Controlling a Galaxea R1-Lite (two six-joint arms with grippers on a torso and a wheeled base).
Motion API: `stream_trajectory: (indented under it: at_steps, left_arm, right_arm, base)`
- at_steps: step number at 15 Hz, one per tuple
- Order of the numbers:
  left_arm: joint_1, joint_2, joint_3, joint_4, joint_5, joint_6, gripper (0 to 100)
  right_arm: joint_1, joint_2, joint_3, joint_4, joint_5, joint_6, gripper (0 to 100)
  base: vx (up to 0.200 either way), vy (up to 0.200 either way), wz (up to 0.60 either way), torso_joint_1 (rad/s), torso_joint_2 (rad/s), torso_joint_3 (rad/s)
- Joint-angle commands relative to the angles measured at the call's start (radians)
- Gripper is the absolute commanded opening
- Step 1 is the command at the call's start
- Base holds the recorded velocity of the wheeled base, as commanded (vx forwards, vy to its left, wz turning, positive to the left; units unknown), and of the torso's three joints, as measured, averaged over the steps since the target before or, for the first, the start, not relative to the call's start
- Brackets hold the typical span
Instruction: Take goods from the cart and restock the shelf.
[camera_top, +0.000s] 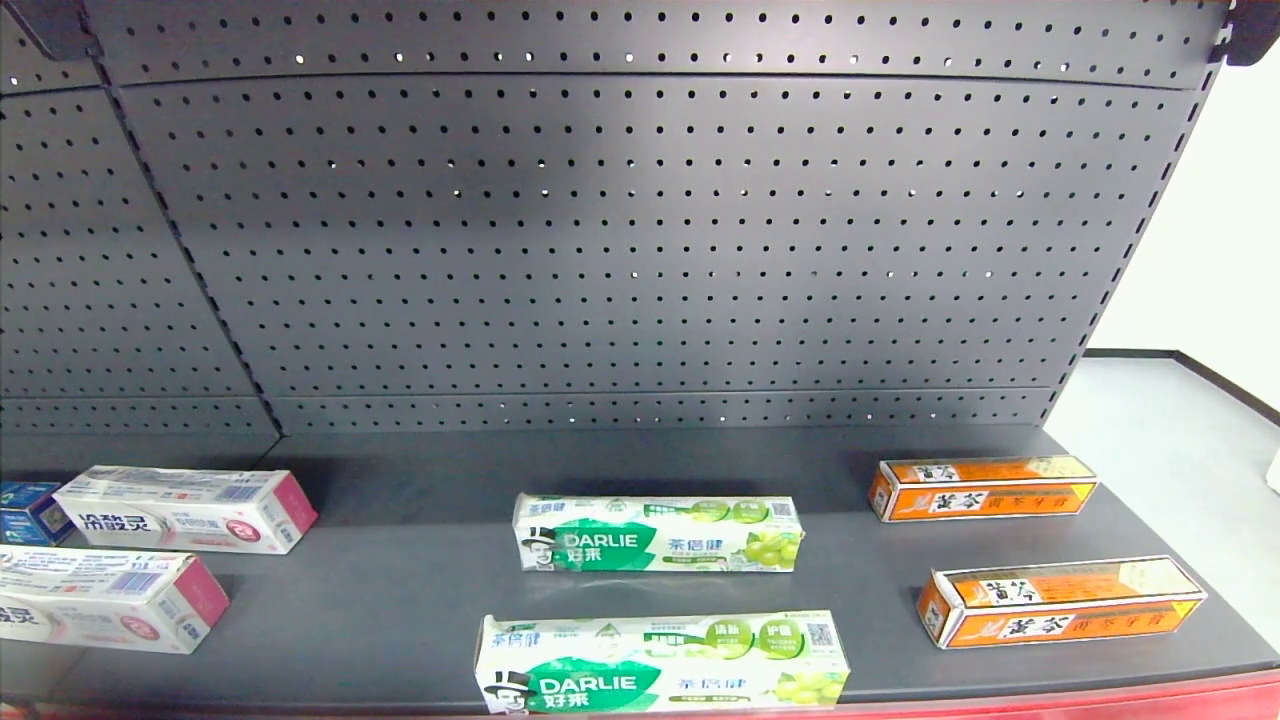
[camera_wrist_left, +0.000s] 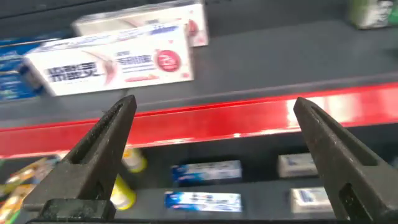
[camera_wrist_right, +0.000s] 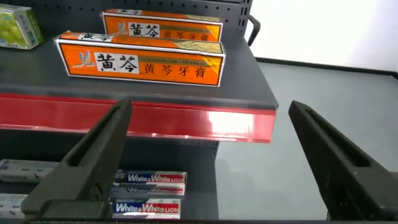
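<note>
We see our left gripper (camera_wrist_left: 214, 102) spread wide and empty, just in front of the shelf (camera_top: 420, 540), facing the white-and-pink boxes (camera_top: 185, 510); our right gripper (camera_wrist_right: 209, 104) gapes empty likewise, facing two orange boxes (camera_top: 982, 487); two green boxes (camera_top: 657, 533) lie flat mid-shelf, one behind the other; blue-and-white boxes (camera_wrist_right: 149, 180) sit on the tier below.

Print stands on every box on the shelf (camera_top: 420, 560). The green boxes (camera_top: 657, 535) carry white Latin capitals, Chinese characters and a square code. Left of the green boxes, white-and-pink boxes (camera_top: 185, 510) bear blue Chinese characters and barcodes. Right of them, orange boxes (camera_top: 985, 487) show black brush characters. One level lower, blue-and-white boxes (camera_wrist_right: 149, 178) bear Latin words.
</note>
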Motion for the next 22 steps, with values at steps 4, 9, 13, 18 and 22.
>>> stream_trajectory:
  at_steps: [4, 9, 13, 18, 22]
  left_arm:
    - [0.007, -0.011, 0.011, 0.015, -0.247, 0.046, 100]
    - [0.007, -0.011, 0.01, 0.029, -0.243, 0.02, 100]
    - [0.007, -0.011, 0.011, 0.032, -0.241, 0.001, 100]
    - [0.007, -0.011, 0.01, 0.032, -0.241, 0.0, 100]
    - [0.007, -0.011, 0.01, 0.034, -0.229, -0.018, 100]
  right_arm:
    - [0.0, 0.001, 0.008, -0.022, -0.155, 0.001, 100]
    - [0.0, -0.001, -0.006, 0.028, 0.107, 0.001, 100]
    - [0.0, -0.001, 0.009, -0.011, -0.238, 0.053, 100]
    - [0.003, -0.001, 0.011, 0.036, 0.046, 0.027, 100]
    - [0.003, -0.001, 0.012, 0.036, 0.041, 0.05, 100]
  base:
    - [0.0, 0.0, 0.0, 0.0, 0.0, 0.0]
    - [0.0, 0.0, 0.0, 0.0, 0.0, 0.0]
    - [0.0, 0.0, 0.0, 0.0, 0.0, 0.0]
    - [0.0, 0.0, 0.0, 0.0, 0.0, 0.0]
    - [0.0, 0.0, 0.0, 0.0, 0.0, 0.0]
